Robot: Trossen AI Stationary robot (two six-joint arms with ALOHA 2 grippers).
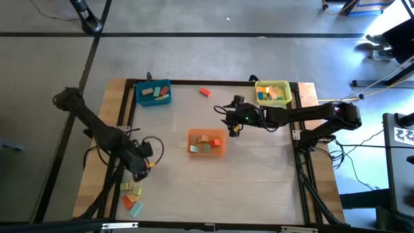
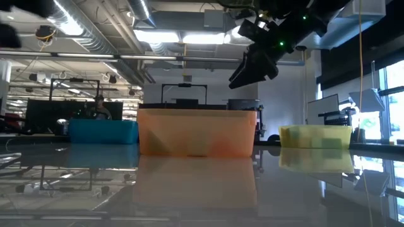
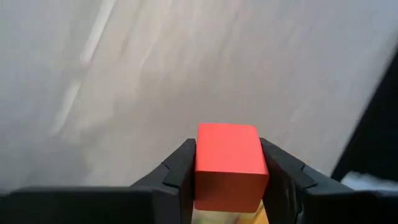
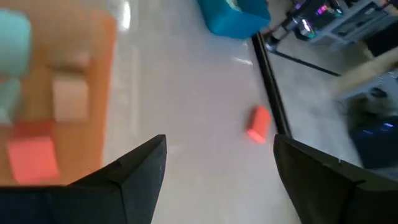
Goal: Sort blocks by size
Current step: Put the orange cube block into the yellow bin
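Note:
My left gripper [image 1: 145, 169] is at the near left of the table, shut on a red block [image 3: 227, 163]. Something yellowish [image 3: 231, 216] shows between the fingers behind the red block. My right gripper [image 1: 233, 127] is open and empty, up in the air just right of the orange tray [image 1: 206, 143]. The low view shows it above that tray [image 2: 255, 63]. The orange tray holds several blocks, among them a red one [image 4: 34, 158] and a tan one [image 4: 68, 99]. An orange-red block [image 1: 205, 92] lies flat on the table at the far side. Loose blocks [image 1: 131, 197] lie at the near left. My left gripper pinches the red block by two opposite side faces [image 3: 200, 167] between its two fingers [image 3: 177, 171]. The block's end face sticks out past the fingertips. It is clear of the table.
A blue tray [image 1: 154, 93] with blocks stands at the far left and a yellow tray [image 1: 272, 92] with several blocks at the far right. A black frame [image 1: 194, 82] borders the table. Bare table lies at the middle and near right.

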